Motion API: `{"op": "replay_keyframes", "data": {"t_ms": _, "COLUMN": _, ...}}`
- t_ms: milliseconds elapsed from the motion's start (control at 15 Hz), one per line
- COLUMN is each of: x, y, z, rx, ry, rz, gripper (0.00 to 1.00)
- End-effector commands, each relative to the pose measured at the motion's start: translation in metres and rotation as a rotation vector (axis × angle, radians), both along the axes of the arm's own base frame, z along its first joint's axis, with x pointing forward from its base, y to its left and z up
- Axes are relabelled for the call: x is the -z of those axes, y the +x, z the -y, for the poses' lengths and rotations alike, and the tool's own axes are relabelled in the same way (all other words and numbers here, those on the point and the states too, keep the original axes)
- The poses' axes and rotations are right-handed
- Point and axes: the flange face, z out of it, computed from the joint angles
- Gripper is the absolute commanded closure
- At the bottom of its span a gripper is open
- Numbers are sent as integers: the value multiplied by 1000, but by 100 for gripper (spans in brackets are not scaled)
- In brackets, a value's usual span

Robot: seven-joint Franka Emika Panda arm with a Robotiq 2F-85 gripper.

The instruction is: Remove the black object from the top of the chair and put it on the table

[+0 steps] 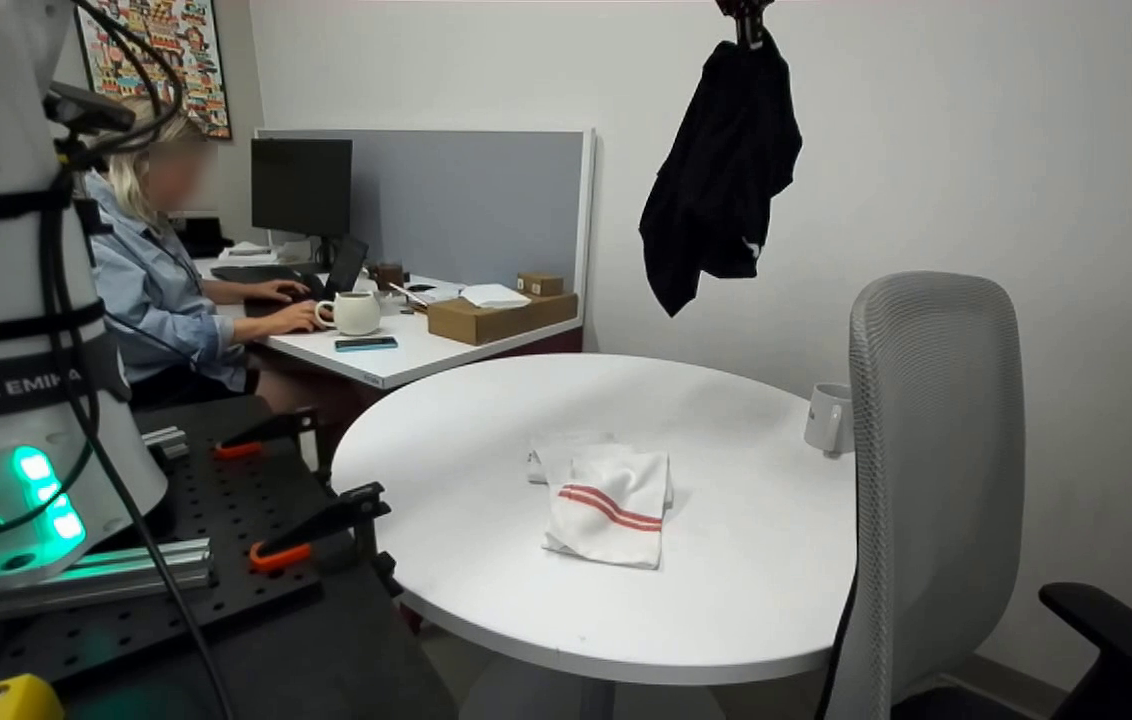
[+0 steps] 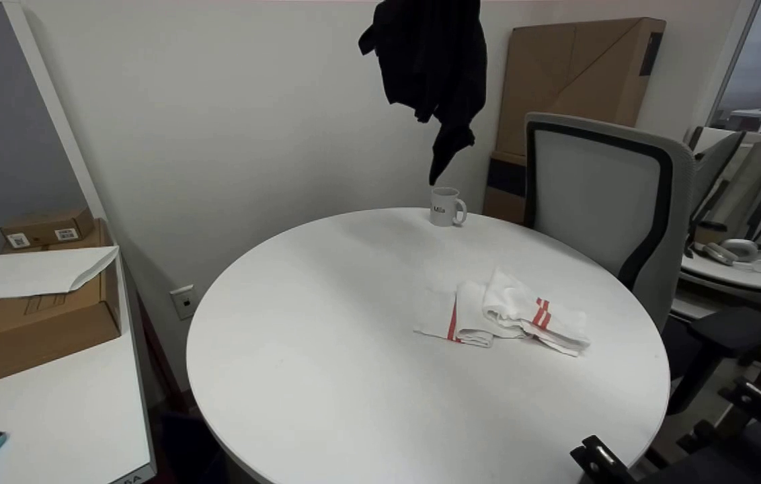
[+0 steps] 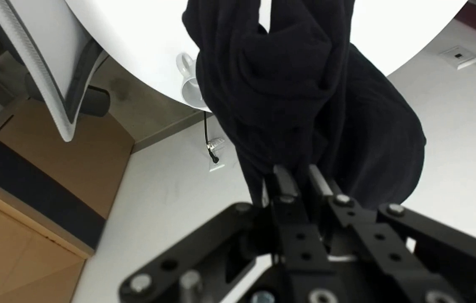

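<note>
One black garment point(image 1: 726, 170), hanging in the air off the gripper point(image 3: 299, 174). In the wrist view the two fingers point(image 3: 286, 185) are pinched together on the fabric at lower center, and the rest of it spreads past the tips up to the top edge. In an exterior view it dangles upper right of center, held by its top end, its lowest corner clear of the table point(image 1: 466, 430) and apart from the chair point(image 1: 946, 450) at the right.

Containers: a printed mug point(image 2: 444, 207) stands near the table's rim, upper middle in an exterior view. The wrist view peeks into it, but the garment covers part, so can't tell what's inside. A cream mug point(image 1: 354, 312) sits on the desk point(image 1: 416, 350), left of center, contents hidden. Near it, a cardboard box point(image 1: 496, 325) carries white paper point(image 1: 494, 296) and a smaller box point(image 1: 540, 284); can't see inside either.

A tall carton point(image 2: 569, 87) is at upper right, behind the chair, and folded white fabric with red stripes point(image 1: 616, 510) lies mid-table.
</note>
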Motion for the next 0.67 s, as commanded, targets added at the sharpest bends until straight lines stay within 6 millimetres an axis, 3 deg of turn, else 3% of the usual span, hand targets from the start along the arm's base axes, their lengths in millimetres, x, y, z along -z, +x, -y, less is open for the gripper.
{"op": "replay_keyframes", "data": {"t_ms": 0, "x": 33, "y": 23, "z": -6, "rx": 9, "ry": -26, "rz": -50, "gripper": 97}}
{"op": "replay_keyframes", "data": {"t_ms": 267, "x": 88, "y": 43, "z": 2, "rx": 36, "ry": -55, "rz": -114, "gripper": 97}}
{"op": "replay_keyframes", "data": {"t_ms": 600, "x": 155, "y": 58, "z": 41, "rx": 103, "ry": -72, "rz": -204, "gripper": 97}}
